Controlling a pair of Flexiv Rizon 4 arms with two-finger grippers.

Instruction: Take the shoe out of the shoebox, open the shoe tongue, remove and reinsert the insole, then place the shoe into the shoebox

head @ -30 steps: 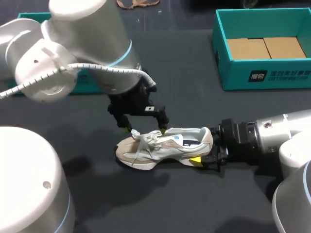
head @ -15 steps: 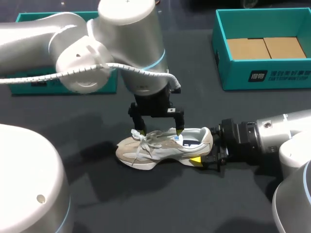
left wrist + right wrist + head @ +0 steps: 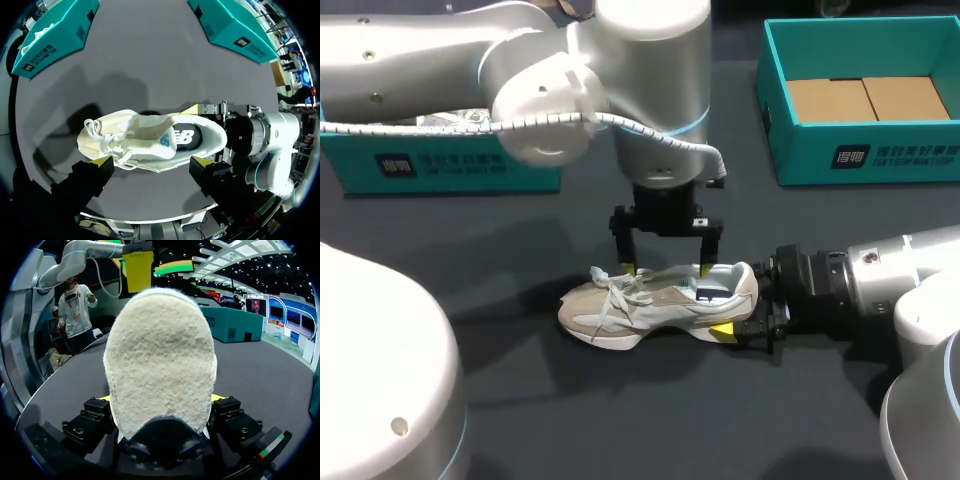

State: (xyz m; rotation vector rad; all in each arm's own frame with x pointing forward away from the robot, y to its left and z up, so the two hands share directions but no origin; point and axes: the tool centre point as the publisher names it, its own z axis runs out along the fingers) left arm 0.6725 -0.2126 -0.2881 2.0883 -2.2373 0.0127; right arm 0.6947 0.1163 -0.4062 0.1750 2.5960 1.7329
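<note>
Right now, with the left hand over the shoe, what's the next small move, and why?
Probably lower the left hand straight down and close it on the tongue. It hangs open above the shoe, roughly over the tongue, gripping nothing. The right hand is clamped on the heel, so the shoe should hold steady when the tongue is pulled open.

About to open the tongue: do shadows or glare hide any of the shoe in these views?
Head view: shoe evenly lit, no glare; shadow falls on the table by its toe. Left wrist view: shoe clear, shadows beyond it. Right wrist view: heel fills it, hiding the rest.
</note>
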